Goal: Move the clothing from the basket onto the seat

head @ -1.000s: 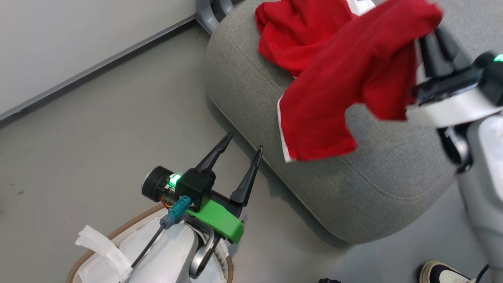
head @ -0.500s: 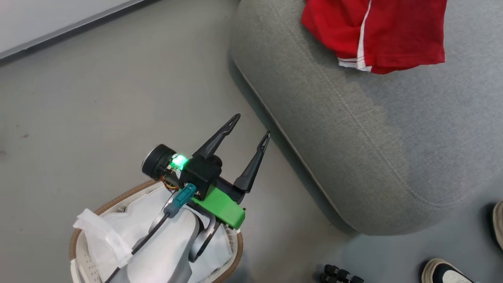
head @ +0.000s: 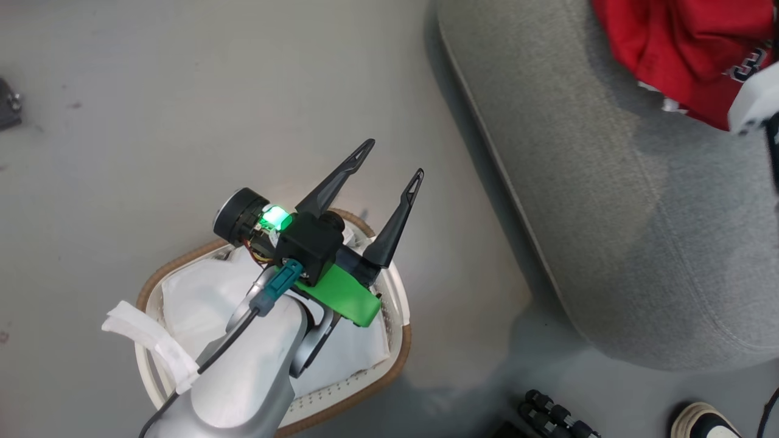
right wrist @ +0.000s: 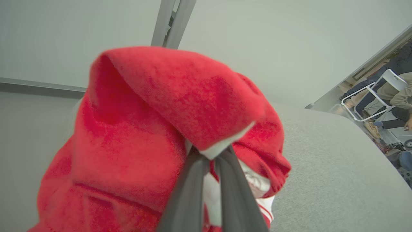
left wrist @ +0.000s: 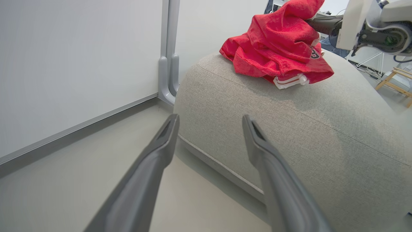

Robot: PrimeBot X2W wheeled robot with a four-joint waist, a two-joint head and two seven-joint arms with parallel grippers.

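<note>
Nearly done: right gripper [right wrist: 210, 154] clamps bright red sports clothing [left wrist: 276, 48] on grey fabric seat [left wrist: 289, 129].
Empty left gripper [head: 394, 159] gapes; snagged folds could drag off.

Tips of the right pincer [right wrist: 210, 155] deep inside the clothing [right wrist: 135, 135]

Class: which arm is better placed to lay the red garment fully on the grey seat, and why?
Right. The right gripper pinches the clothing in its fingers above the seat; the left gripper is open, empty, by the basket.
</note>
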